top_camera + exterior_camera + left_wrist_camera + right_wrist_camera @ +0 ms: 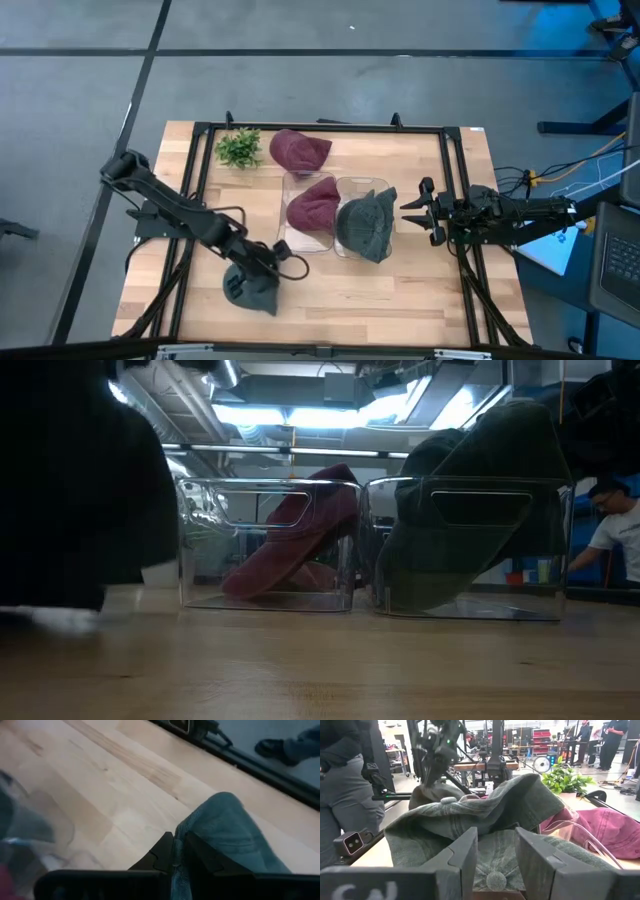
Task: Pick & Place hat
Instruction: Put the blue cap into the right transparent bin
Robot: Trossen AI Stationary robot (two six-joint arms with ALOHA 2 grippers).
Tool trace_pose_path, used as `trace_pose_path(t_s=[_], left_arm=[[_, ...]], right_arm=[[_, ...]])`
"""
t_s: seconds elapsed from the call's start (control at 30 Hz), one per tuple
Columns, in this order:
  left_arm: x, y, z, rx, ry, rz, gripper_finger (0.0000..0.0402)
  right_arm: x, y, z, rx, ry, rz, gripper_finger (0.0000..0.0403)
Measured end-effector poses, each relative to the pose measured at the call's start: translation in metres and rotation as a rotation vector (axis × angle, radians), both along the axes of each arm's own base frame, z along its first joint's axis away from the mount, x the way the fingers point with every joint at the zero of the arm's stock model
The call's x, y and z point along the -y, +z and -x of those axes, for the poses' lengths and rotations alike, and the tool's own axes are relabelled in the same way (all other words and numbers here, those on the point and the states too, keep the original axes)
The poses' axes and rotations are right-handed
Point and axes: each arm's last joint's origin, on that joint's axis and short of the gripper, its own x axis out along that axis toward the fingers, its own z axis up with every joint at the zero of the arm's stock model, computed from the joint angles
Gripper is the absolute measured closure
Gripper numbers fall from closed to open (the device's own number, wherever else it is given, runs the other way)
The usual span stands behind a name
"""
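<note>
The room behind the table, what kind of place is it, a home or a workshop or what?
Most likely a robotics lab or workshop: bare ceiling ducts and strip lights, more metal-framed rigs with people standing among them, and a concrete floor around the wooden table.

Grey-green hats [366, 224], maroon hats [299, 150], clear bins [358, 187], green plant [239, 147], pale wood table [400, 290], dark fingers [457, 855].

Green hat [485, 820] ahead of parted jaws; maroon hat [605, 830] beside; plant [565, 780] behind.
</note>
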Motion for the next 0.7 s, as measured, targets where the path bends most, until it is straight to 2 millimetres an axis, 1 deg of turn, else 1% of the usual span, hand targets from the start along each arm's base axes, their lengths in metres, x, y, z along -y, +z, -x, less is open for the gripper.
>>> trace_pose_path(t_s=[0.3, 0.7], left_arm=[[-0.009, 0.037, 0.03, 0.092, 0.069, 0.02, 0.0375], [-0.013, 0.076, 0.07, 0.262, 0.114, 0.07, 0.0375]], right_arm=[[0.0, 0.0, 0.0, 0.0, 0.0, 0.0, 0.0272], [0.0, 0.0, 0.0, 0.0, 0.0, 0.0, 0.0272]])
